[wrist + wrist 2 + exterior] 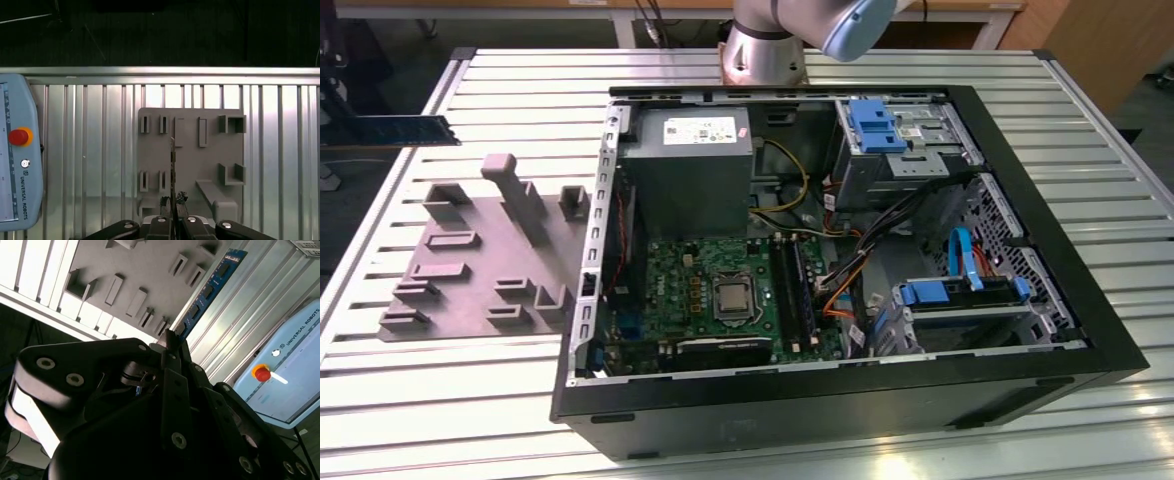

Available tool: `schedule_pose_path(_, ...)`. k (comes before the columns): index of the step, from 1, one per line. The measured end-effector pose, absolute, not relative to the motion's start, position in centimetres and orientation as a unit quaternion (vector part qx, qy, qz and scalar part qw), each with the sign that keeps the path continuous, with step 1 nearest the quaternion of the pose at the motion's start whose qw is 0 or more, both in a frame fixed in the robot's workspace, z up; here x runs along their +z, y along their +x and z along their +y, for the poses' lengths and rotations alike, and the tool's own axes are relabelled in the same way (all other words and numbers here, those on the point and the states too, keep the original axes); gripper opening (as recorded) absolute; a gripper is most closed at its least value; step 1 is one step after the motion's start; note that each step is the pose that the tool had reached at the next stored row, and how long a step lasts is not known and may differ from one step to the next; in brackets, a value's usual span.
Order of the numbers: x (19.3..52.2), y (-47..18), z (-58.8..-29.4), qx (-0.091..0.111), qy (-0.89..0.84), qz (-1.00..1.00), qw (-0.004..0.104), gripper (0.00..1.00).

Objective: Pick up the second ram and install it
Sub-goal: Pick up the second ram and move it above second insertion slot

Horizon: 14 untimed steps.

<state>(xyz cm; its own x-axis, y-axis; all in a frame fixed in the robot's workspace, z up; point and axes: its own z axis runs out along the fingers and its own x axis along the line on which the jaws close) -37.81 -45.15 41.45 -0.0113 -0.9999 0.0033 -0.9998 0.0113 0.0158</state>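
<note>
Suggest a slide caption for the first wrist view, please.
Gripper holding the second ram edge-on over the grey fixture plate.

The surface [480, 400] is ribbed metal, with parallel slats running across it and bright glare in places. An open black PC case [787, 412] lies on its side on it, taking up most of the middle and the exterior view's right. Just beside the case, on the exterior view's left, a flat grey plate [467, 270] rests on the slats, with raised blocks, slots and one tall post. In the first wrist view a light blue pendant [22, 150] with a red button lies on the slats, apart from the plate, with bare ribs between them.
</note>
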Motion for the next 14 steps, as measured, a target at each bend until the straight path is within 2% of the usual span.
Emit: schedule_pose_path(14,41.5,-35.7,-45.2,-0.004,0.703,-0.711,0.007,0.14)
